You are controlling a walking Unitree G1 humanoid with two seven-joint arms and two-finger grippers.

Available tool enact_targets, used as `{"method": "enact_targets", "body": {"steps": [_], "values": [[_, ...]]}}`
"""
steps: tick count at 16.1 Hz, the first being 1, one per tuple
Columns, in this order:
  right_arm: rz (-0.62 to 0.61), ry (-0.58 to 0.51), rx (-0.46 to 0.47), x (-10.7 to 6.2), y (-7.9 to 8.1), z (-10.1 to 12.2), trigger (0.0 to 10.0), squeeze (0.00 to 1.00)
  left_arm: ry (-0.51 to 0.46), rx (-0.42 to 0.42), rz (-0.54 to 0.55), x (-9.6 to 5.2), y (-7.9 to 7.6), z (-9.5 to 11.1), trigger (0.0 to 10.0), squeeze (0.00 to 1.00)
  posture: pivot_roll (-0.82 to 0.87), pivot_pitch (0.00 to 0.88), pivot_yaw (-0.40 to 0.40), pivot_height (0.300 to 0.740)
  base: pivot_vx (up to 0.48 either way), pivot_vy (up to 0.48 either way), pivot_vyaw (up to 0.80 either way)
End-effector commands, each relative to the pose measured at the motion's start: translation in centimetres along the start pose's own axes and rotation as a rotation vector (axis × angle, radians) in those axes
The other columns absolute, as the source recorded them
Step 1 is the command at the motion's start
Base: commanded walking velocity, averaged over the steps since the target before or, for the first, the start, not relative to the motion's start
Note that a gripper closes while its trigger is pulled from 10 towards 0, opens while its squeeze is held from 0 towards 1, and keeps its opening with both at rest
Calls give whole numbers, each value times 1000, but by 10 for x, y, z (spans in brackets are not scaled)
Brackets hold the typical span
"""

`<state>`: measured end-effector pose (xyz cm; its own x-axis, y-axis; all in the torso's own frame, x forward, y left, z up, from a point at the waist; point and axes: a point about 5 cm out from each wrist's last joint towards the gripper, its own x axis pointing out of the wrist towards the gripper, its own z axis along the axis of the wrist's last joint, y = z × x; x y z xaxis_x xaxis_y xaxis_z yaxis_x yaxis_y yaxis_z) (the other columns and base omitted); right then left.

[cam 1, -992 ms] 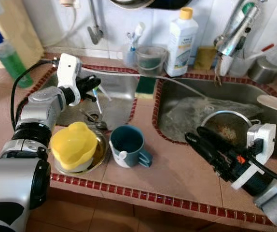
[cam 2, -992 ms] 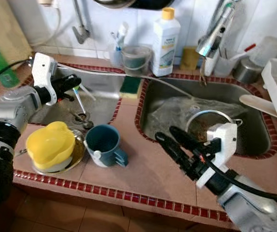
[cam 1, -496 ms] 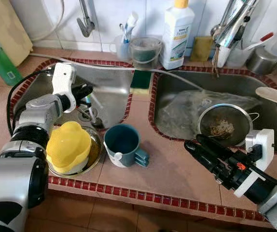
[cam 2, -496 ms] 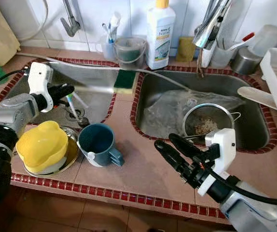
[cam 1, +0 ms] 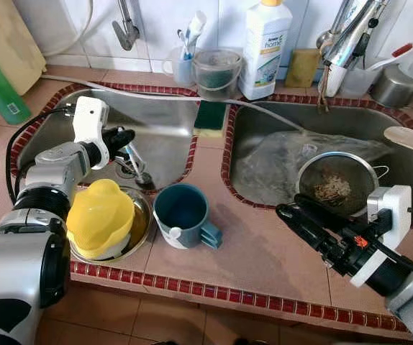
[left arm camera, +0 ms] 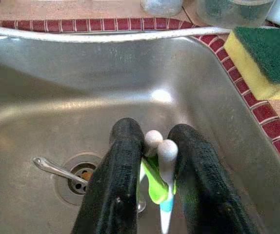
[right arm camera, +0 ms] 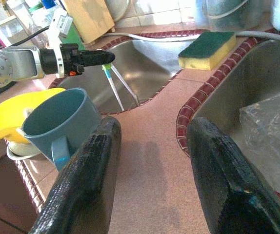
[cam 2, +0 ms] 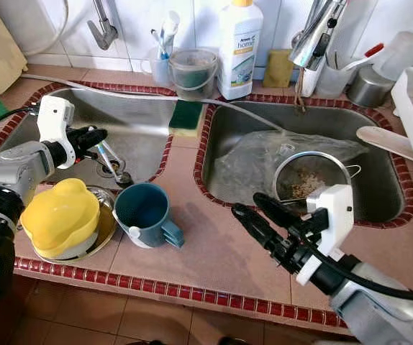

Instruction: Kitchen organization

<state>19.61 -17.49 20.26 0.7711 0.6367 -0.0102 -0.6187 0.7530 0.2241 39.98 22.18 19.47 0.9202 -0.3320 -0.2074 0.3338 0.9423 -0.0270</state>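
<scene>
Presently, two toothbrushes (left arm camera: 160, 168) are pinched by the left gripper (left arm camera: 154, 161) above the left sink basin (cam 1: 167, 129). They could be dropped toward the drain (left arm camera: 79, 183) at seven o'clock if the thin handles slip. The right gripper (right arm camera: 152, 161) is held spread over the counter (cam 1: 257, 248), with the teal mug (cam 1: 183, 215) at its nine o'clock.

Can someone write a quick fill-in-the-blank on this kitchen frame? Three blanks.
1. The left gripper is shut on two toothbrushes held over the ____ sink basin.
2. The blue mug stands on the counter beside a ____ bowl turned upside down on a metal plate.
3. The right gripper hovers over the counter with its fingers ____.

Missing words: left; yellow; open
</scene>
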Motion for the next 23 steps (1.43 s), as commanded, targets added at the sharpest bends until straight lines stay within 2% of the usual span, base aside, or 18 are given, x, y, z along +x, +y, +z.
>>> {"method": "enact_targets", "body": {"steps": [1,8,12,15,16,17,18,21,22,23], "values": [[12,1,-7,1,1,0,10000,0,-1,7,19,-2,5,5,10000,1000,-160,161,52,740,0,0,0],[22,-18,-15,8,-3,2,10000,0,-34,6,4,-3,6,16,10000,1000,-139,138,48,740,0,0,0],[37,-49,-45,18,-7,6,10000,0,-114,23,-10,-8,7,31,10000,1000,-116,105,50,740,0,0,0],[51,-71,-57,28,-11,8,10000,0,-179,41,-52,-15,0,36,10000,1000,-98,78,50,740,0,0,0],[51,-87,-56,31,-12,10,10000,0,-206,42,-62,-18,-4,39,10000,784,-91,68,49,740,0,0,0],[40,-112,-62,35,-14,11,10000,0,-244,40,-58,-23,-8,41,10000,110,-86,56,52,740,0,0,0],[23,-139,-59,39,-16,13,10000,0,-286,26,-62,-27,-12,44,10000,0,-85,55,52,740,0,0,0],[-55,-216,-67,48,-22,15,10000,0,-319,61,-34,-36,-25,39,10000,0,-79,34,53,740,0,0,0],[-88,-229,-60,52,-24,11,10000,0,-332,39,-26,-38,-31,36,10000,0,-78,25,51,740,0,0,0],[-86,-230,-48,55,-23,9,10000,0,-350,53,-8,-41,-35,35,10000,0,-78,21,50,740,0,0,0]]}}
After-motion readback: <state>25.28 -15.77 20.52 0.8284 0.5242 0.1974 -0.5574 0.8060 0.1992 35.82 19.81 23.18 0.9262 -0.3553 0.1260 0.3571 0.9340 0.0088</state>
